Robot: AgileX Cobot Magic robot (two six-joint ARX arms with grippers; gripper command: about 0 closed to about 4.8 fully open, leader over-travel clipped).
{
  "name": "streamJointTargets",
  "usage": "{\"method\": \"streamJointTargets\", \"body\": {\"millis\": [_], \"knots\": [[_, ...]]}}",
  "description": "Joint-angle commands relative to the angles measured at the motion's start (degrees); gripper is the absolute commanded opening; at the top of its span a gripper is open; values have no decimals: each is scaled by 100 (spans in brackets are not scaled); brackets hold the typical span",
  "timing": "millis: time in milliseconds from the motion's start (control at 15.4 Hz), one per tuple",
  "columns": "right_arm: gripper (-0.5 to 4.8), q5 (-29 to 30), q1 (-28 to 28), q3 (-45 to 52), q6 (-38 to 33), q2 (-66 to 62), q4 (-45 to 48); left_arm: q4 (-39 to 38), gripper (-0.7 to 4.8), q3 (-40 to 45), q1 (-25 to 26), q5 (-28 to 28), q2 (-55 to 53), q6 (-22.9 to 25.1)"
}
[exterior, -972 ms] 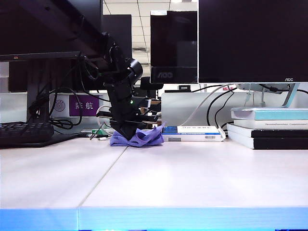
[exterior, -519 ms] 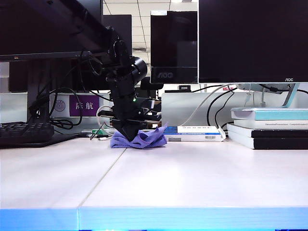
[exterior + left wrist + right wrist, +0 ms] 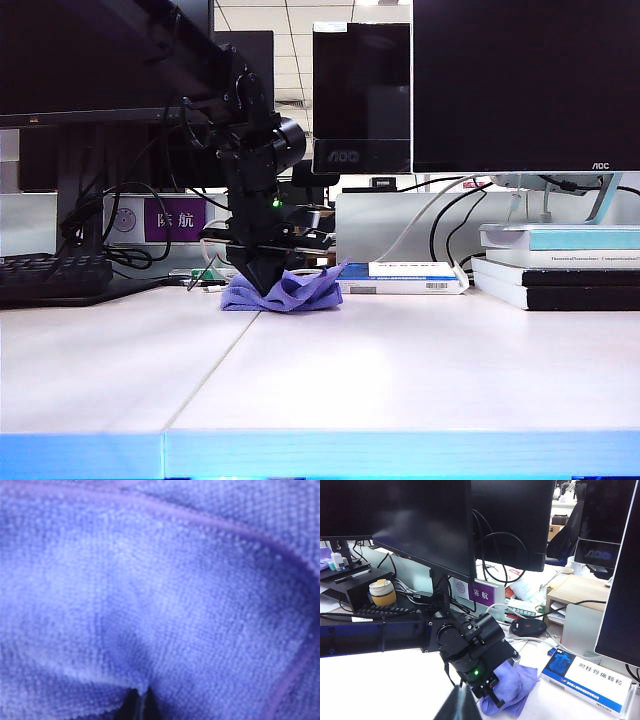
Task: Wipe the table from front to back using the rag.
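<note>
The rag (image 3: pixel 285 291) lies bunched on the table (image 3: pixel 400 370) just left of the blue-and-white book (image 3: pixel 405 276), near the table's far side under the monitors (image 3: pixel 520 85). The left gripper (image 3: pixel 266 287) points down into the rag just left of the book, its jaws pressed together and pinching the cloth, which fills the left wrist view (image 3: pixel 160 595). The right gripper is pressed together, empty; only a dark tip (image 3: pixel 457 705) shows in its wrist view, raised on the near side of the book.

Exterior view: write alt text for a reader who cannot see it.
The left gripper points down at a slant, shut on a bunched lavender rag at the far side of a pale table. Behind stand dark monitors, cables and a flat blue-and-white book, with stacked books to the right. The right gripper is out of this view.
</note>
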State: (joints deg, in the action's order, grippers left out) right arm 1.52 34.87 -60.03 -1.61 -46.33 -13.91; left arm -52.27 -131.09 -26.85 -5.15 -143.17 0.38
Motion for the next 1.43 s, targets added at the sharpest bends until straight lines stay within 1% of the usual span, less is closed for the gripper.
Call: {"method": "streamJointTargets", "body": {"millis": [65,389,713,1167,1296,1426], "knots": [[-1,15,7,-33,20,17,219,-697,-7,61,-59,149,-37,-37],[-1,15,7,-33,39,17,221,-970,-7,133,-66,232,-4,-39],[-1,15,7,-33,87,9,221,-695,-7,1038,-77,286,522,-39],[-1,17,7,-33,149,9,243,422,-7,3526,-103,378,2074,-155],[-1,20,7,-33,149,9,254,664,-7,4100,-109,466,2422,-238],[-1,125,7,-33,149,9,262,966,-7,5066,-293,540,2920,-245]]}}
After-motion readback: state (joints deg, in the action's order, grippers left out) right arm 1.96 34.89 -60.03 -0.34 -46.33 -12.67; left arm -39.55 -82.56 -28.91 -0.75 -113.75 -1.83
